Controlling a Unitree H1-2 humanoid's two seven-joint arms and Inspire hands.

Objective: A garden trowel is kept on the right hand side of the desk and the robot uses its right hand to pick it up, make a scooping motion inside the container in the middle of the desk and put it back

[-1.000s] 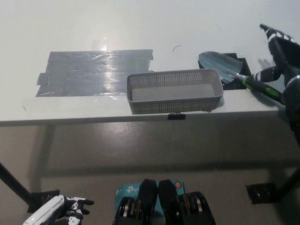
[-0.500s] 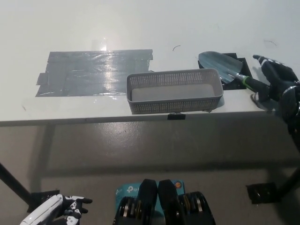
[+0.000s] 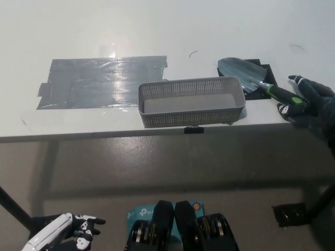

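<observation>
Partly hidden, trowel handle (image 3: 276, 92) under right hand (image 3: 313, 102), grip unclear, left hand (image 3: 81, 230) spread, lower left.

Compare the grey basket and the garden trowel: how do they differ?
The basket is a perforated box, empty; the trowel has a metal blade and black-green handle. The basket stands alone mid-desk; the trowel lies to its right, handle at the right hand. Both rest on the white desk.
</observation>
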